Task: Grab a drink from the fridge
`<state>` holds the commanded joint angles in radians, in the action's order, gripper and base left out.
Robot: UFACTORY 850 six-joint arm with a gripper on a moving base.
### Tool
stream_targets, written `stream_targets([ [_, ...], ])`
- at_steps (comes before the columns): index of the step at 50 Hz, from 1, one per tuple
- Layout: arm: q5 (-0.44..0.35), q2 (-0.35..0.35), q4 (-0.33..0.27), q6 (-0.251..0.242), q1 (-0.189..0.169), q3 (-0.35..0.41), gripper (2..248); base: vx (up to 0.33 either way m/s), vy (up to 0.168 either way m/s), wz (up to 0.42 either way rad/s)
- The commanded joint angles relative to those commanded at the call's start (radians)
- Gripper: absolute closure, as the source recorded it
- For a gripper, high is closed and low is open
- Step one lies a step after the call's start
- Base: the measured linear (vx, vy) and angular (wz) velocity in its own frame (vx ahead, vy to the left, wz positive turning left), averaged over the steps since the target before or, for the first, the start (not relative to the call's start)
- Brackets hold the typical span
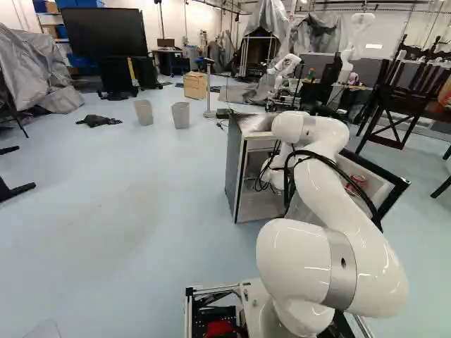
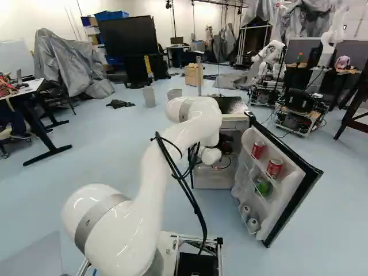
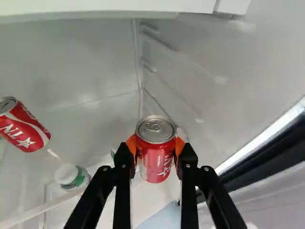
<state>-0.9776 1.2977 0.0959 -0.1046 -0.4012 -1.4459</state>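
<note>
Looks like the red can (image 3: 155, 168) is pinched by the gripper (image 3: 156, 149), inside the fridge (image 2: 211, 179), just right of centre in the right base view. If it's swung out too wide, the open door (image 2: 286, 196) could get clipped and the grip lost.

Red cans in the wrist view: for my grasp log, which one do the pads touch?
The gripped can, between both orange pads; the other can is apart, near the white-capped bottle.
</note>
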Motion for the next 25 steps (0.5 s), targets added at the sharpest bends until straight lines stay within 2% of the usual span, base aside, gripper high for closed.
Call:
stream_targets([
  [25,0.0,-0.179,0.0,0.0,0.009,0.236,153,0.0,0.0,0.0],
])
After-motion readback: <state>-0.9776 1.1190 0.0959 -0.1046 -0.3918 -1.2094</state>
